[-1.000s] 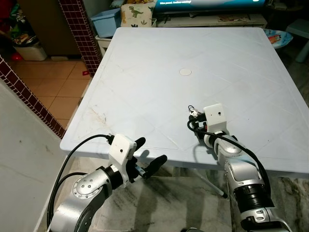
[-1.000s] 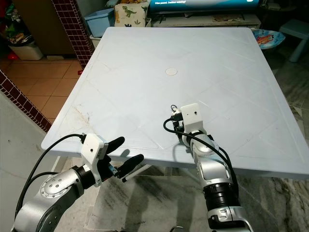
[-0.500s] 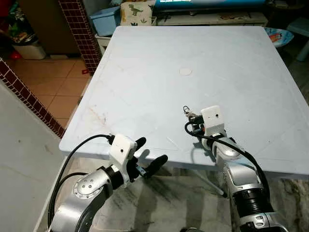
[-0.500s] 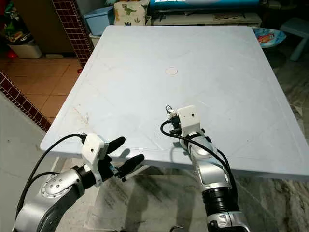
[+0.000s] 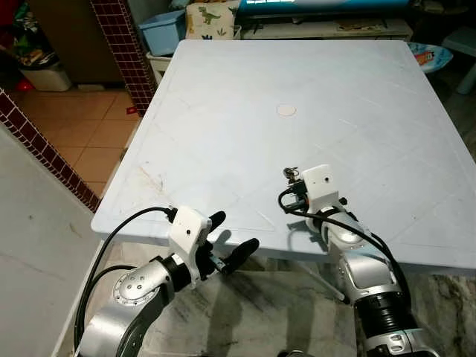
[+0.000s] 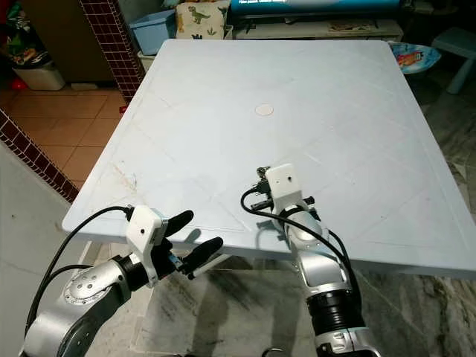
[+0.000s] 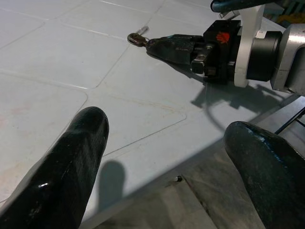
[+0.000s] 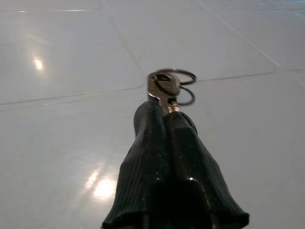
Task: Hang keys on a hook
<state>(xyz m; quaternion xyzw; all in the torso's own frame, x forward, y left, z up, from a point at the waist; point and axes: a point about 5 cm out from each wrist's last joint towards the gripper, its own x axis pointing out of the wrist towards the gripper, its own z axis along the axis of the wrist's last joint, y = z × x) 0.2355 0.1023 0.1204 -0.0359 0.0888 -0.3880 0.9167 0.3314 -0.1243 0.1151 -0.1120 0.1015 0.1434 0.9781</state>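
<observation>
Under both claws sits a big pale blue worktop with a small round cap further out past the right claw. Left claw hangs off the near edge, fingers spread wide, nothing in them. Right claw is low over the worktop, pinched tight on the keys, ring poking out past its tips.
</observation>
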